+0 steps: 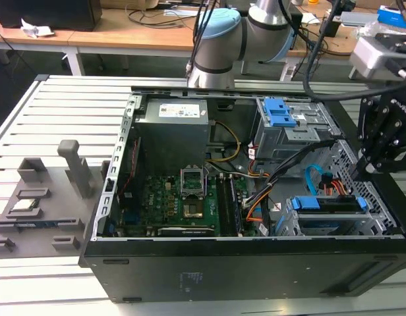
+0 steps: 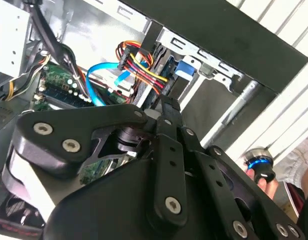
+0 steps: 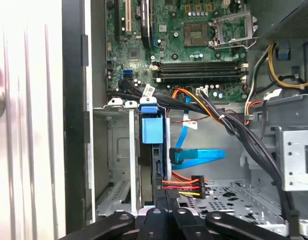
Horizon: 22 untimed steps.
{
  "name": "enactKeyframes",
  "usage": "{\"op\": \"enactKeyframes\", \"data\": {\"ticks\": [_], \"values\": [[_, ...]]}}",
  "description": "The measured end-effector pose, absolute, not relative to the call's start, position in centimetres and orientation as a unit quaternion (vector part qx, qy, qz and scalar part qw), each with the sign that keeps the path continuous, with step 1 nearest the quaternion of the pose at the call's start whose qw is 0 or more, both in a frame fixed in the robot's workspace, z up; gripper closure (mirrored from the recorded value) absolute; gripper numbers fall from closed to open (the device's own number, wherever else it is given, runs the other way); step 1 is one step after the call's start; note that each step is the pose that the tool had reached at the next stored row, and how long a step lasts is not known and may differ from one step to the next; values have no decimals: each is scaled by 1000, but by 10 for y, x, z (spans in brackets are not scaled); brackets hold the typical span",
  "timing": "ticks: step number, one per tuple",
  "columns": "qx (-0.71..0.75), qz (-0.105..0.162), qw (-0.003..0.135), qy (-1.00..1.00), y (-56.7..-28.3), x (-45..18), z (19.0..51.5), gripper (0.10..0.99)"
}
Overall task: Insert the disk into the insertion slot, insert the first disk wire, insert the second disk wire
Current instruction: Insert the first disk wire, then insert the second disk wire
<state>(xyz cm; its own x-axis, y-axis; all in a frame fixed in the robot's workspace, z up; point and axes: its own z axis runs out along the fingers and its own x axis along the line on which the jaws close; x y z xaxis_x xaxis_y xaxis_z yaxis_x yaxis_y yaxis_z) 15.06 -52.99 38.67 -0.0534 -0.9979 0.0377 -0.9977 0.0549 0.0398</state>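
A: Where is the disk [image 3: 157, 165]?
B: It stands on edge inside the insertion slot [image 3: 119, 150]. It looks fully seated, so the cables can reach its end.
A: And the wires?
B: The first disk wire [image 3: 186, 184] and the second disk wire [image 3: 199, 155] both run to the disk's edge. They are probably plugged in, but the joints are partly hidden.
A: The claw?
B: The claw [image 3: 167, 197] hangs just beside the orange bundle. Its fingers look pressed together, with nothing visibly pinched.
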Motion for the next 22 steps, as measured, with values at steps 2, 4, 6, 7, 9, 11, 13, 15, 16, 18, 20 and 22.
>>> {"op": "enactKeyframes", "data": {"ticks": [2,4,6,7,9,11,13,15,16,18,20,22], "values": [[687,-1,27,-726,-530,151,389,980],[687,-1,27,-726,-530,151,390,980],[687,-1,27,-726,-530,151,390,980],[687,-1,27,-726,-530,151,390,980],[687,-1,27,-726,-530,151,390,980],[687,-1,27,-726,-530,151,390,980],[687,-1,27,-726,-530,151,390,980],[687,-1,27,-726,-530,151,390,851],[687,-1,27,-726,-530,151,390,784],[687,-1,28,-726,-530,151,390,784],[687,-2,27,-726,-527,150,389,784],[687,-2,27,-726,-522,147,385,784]]}}
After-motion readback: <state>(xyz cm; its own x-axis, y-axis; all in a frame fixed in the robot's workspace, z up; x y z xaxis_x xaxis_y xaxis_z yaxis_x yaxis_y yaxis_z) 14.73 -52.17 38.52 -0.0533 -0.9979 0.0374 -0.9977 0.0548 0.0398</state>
